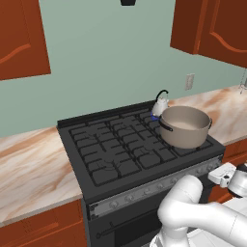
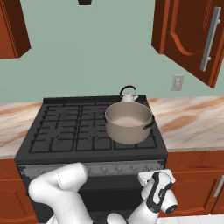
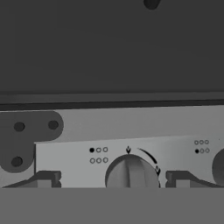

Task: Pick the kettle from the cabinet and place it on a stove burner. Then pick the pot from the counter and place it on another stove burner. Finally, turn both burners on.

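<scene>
The small white kettle (image 1: 160, 103) (image 2: 129, 97) stands on the back right burner of the black stove (image 1: 111, 144) (image 2: 65, 127), with a spot of blue at its base. Just in front of it, the wide grey-beige pot (image 1: 185, 126) (image 2: 128, 123) sits on the front right burner. My gripper (image 3: 111, 179) (image 1: 223, 174) (image 2: 155, 177) is low at the stove's front panel. It is open, its fingertips (image 3: 44, 179) flanking a silver knob (image 3: 131, 172) without touching it. The cabinet (image 2: 188, 39) (image 1: 212, 29) hangs at the upper right, with its bar handle (image 2: 210, 39).
Marble-look counter (image 1: 29, 164) (image 2: 192, 122) runs on both sides of the stove. A second knob (image 3: 218, 167) shows at the right edge of the hand view. A wall outlet (image 2: 177, 82) sits behind the right counter. The left burners (image 1: 96, 144) carry nothing.
</scene>
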Tool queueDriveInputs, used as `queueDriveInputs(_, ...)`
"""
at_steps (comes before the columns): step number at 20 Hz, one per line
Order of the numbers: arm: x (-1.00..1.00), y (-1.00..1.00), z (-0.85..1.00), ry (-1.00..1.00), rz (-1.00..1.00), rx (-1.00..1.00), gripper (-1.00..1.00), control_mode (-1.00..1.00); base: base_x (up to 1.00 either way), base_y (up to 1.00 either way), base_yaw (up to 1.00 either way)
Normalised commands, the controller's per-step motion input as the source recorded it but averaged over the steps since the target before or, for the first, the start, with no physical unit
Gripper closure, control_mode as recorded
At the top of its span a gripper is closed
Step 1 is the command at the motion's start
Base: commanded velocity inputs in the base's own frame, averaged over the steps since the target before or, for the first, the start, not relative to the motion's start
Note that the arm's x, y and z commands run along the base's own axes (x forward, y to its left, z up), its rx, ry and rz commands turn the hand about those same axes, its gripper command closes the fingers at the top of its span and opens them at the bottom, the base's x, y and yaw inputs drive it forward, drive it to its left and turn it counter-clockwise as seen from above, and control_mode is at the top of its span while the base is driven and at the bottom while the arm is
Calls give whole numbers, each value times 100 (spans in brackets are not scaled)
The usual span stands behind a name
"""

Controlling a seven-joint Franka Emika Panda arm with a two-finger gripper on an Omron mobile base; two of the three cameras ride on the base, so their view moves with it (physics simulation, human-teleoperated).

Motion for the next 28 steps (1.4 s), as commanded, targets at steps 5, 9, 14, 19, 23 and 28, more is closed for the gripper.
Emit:
queueDriveInputs(5, 13, 13, -3, 0, 0, 0, 100, -100, 0, 0, 0)
queueDriveInputs(9, 3, 8, -7, 0, 0, 0, 100, -100, 0, 0, 0)
queueDriveInputs(14, 0, 17, -3, 0, 0, 0, 100, -100, 0, 0, 0)
queueDriveInputs(19, 0, 20, 0, 0, 0, 0, 100, -100, 0, 0, 0)
queueDriveInputs(23, 0, 6, 0, 0, 0, 0, 100, -100, 0, 0, 0)
queueDriveInputs(28, 0, 0, 0, 0, 5, -6, 100, -100, 0, 0, 0)
